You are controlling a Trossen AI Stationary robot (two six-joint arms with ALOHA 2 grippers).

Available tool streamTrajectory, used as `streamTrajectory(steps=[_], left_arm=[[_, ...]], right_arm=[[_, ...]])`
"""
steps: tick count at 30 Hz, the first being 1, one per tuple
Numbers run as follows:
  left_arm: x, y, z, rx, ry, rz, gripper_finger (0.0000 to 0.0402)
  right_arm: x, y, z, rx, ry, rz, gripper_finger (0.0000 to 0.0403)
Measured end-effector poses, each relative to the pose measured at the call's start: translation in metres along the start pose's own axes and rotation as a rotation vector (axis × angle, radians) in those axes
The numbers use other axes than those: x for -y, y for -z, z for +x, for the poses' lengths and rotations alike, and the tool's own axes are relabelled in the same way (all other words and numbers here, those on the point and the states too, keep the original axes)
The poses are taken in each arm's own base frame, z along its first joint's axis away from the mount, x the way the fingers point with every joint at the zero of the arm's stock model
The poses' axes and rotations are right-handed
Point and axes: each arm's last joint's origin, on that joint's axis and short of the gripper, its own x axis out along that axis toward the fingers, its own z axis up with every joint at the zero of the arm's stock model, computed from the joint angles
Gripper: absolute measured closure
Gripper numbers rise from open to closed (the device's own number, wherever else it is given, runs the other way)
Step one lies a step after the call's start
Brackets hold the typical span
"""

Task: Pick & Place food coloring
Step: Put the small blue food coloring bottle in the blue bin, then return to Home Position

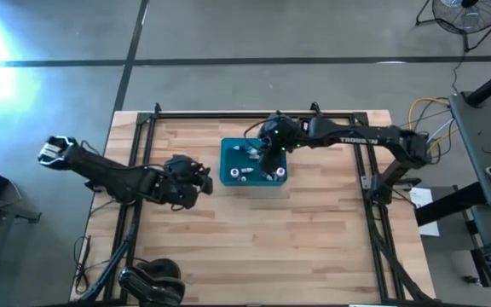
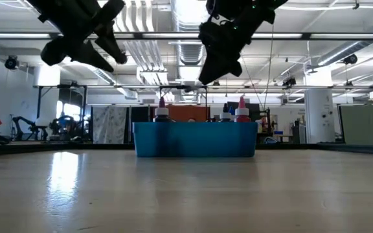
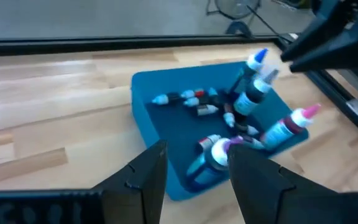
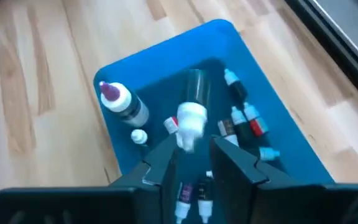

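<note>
A teal bin point(image 1: 225, 162) stands mid-table holding several food coloring bottles. Some lie on its floor point(image 3: 188, 98) and four stand upright point(image 2: 161, 111) point(image 2: 241, 110). My right gripper point(image 4: 194, 155) hangs above the bin point(image 4: 166, 56), its fingers slightly open. A blurred dark bottle with a white cap point(image 4: 191, 118) shows just beyond the fingertips. My left gripper point(image 3: 194, 168) point(image 1: 201, 181) is open with nothing in it. It is raised off the table, just left of the bin. My right gripper points slanting down into the bin, with its fingers point(image 4: 160, 163) a little apart. The dark bottle's white cap point(image 4: 190, 127) sits right at their ends. I cannot tell whether they touch it, or whether the bottle lies in the bin or is in the air.
A black frame point(image 1: 254, 114) runs along the table's far edge and sides. Bare wood point(image 1: 254, 247) stretches in front of the bin to the near edge. A dark object point(image 1: 152, 281) sits at the near left corner.
</note>
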Motion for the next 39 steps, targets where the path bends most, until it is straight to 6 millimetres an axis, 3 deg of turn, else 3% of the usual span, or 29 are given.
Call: streamTrajectory(steps=[8, 11, 14, 19, 24, 27, 33, 39], left_arm=[[-0.019, -0.009, 0.020, -0.152, -0.118, 0.010, 0.0255], [-0.025, -0.014, 0.025, -0.196, -0.136, 0.089, 0.0255], [-0.020, -0.021, 0.025, -0.292, 0.014, 0.272, 0.0255], [-0.016, -0.037, 0.031, -0.295, 0.211, 0.461, 0.0255], [-0.020, -0.059, 0.047, -0.361, 0.471, 0.465, 0.0255], [-0.028, -0.072, 0.052, -0.332, 0.476, 0.441, 0.0255], [-0.041, -0.094, 0.037, -0.196, 0.449, 0.455, 0.0255], [-0.057, -0.100, 0.006, -0.125, 0.480, 0.386, 0.0255]], right_arm=[[0.002, -0.005, 0.023, 0.056, -0.004, 0.088, 0.0237], [0.000, -0.004, 0.025, 0.053, 0.005, 0.151, 0.0209], [-0.015, -0.008, 0.019, 0.117, -0.026, 0.144, 0.0192], [-0.037, -0.025, 0.004, 0.267, -0.122, 0.149, 0.0176], [-0.047, -0.043, -0.020, 0.273, -0.331, 0.236, 0.0172], [-0.056, -0.050, -0.032, 0.264, -0.466, 0.222, 0.0174], [-0.069, -0.047, -0.042, 0.272, -0.498, 0.183, 0.0174], [-0.064, -0.025, -0.042, 0.251, -0.420, 0.196, 0.0172]])
